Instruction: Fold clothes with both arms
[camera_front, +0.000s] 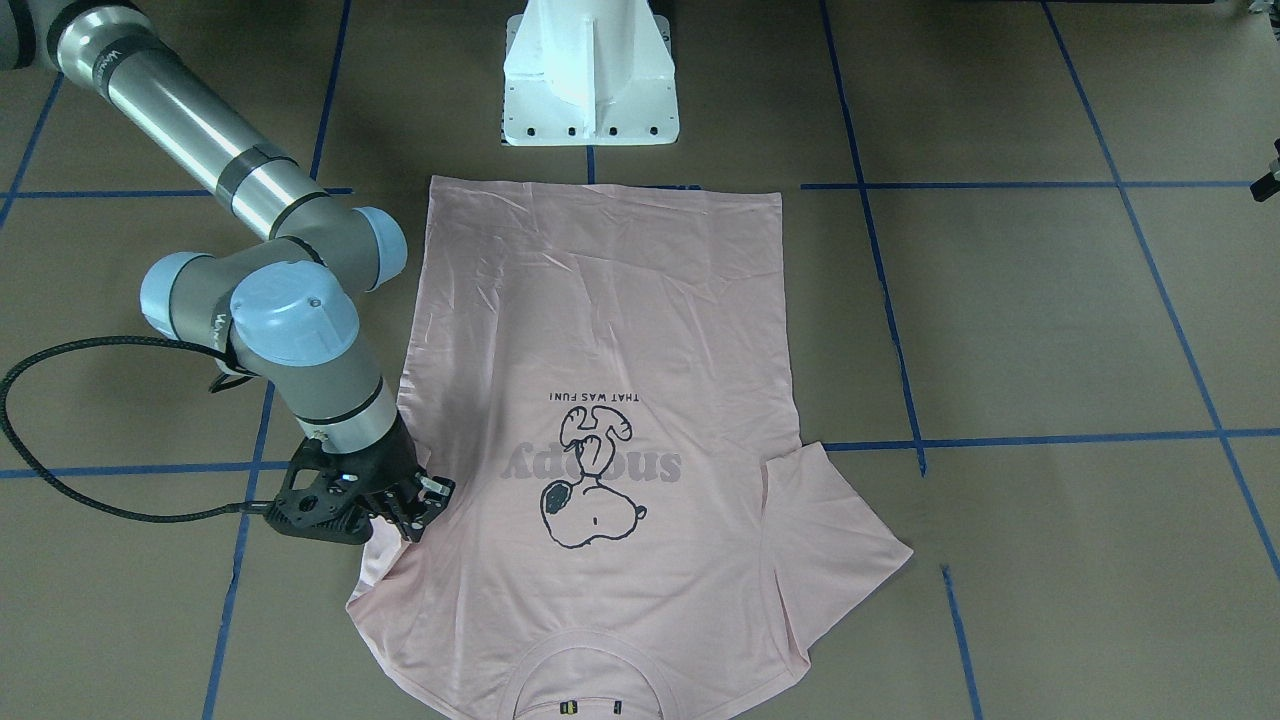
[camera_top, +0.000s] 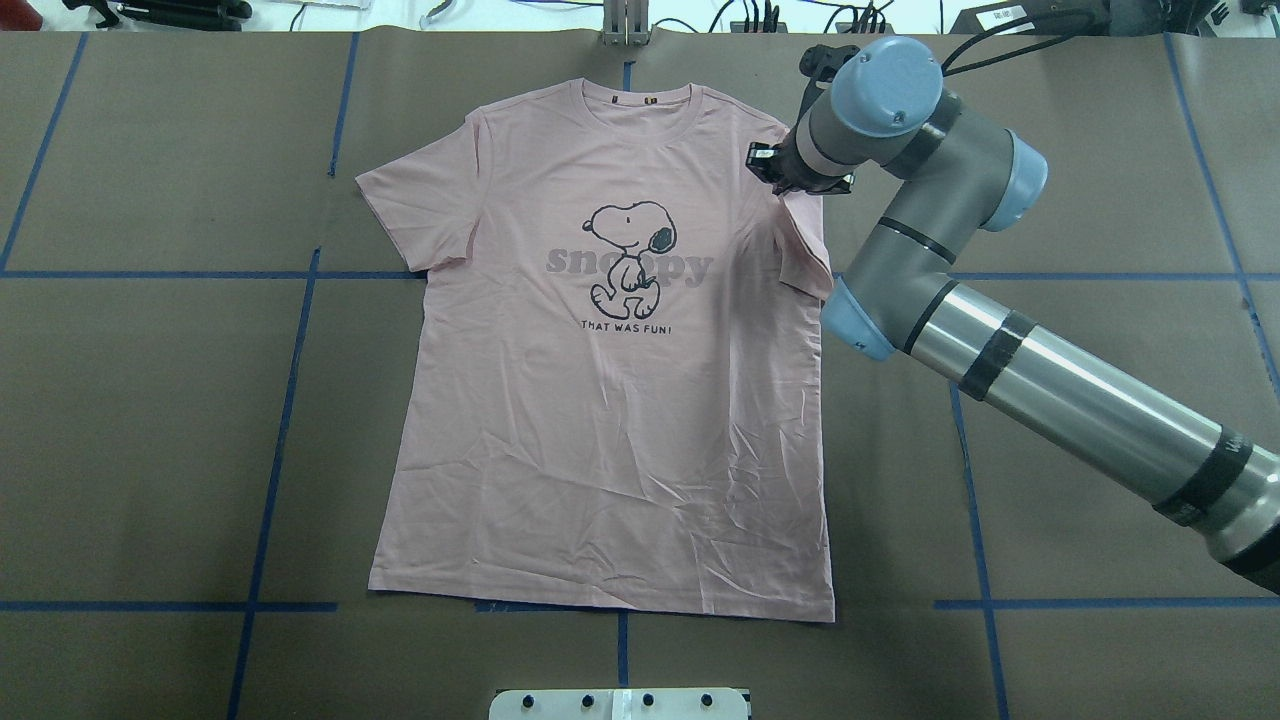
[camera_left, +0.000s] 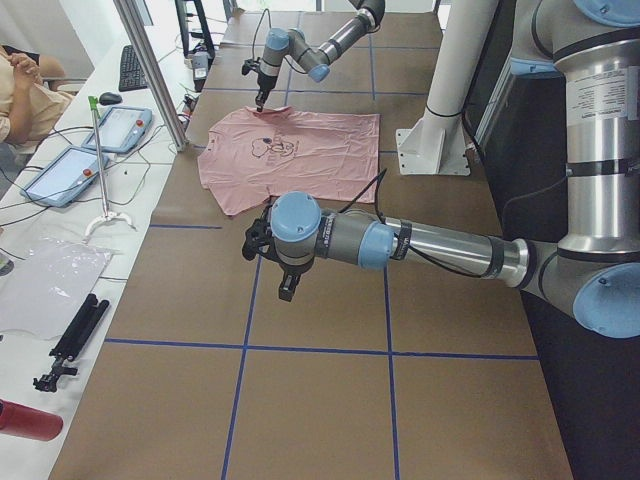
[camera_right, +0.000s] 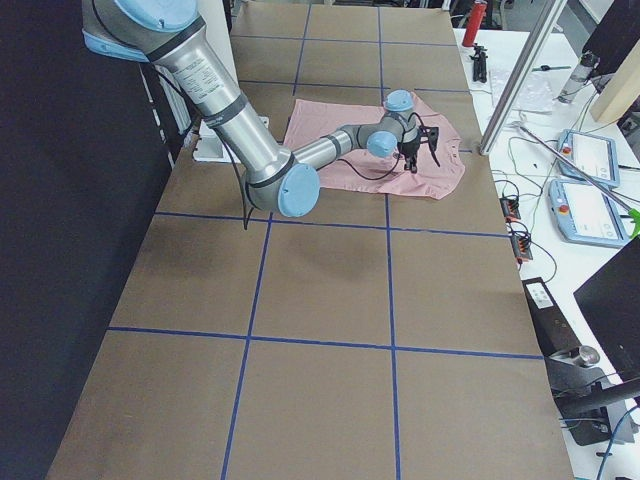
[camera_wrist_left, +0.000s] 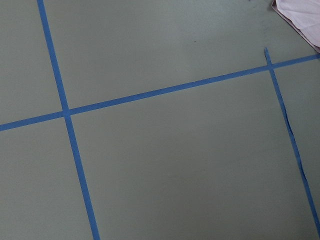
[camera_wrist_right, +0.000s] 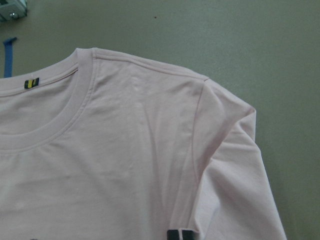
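Right tool (camera_top: 775, 165) is at the shirt's (camera_top: 600, 420) one-o'clock shoulder, probably to take the sleeve (camera_top: 805, 250) for folding; left tool (camera_left: 288, 292) hangs clear toward nine o'clock; the left is open, the right nearly closed, most likely on the cloth.

A pale pink T-shirt (camera_top: 600, 420) lies flat and carries two printed texts on its chest. The larger one, in grey lower-case letters (camera_top: 695, 268) partly behind a cartoon dog (camera_top: 625, 250), reads "snoopy". Just beneath it, a line of small dark capitals (camera_top: 630, 327) reads "THAT WAS FUN!". In the front-facing view both appear upside down. A small yellow-and-black collar label (camera_wrist_right: 31, 83) shows no readable writing. Tiny lettering on the right arm (camera_front: 190, 120) is too small to read.
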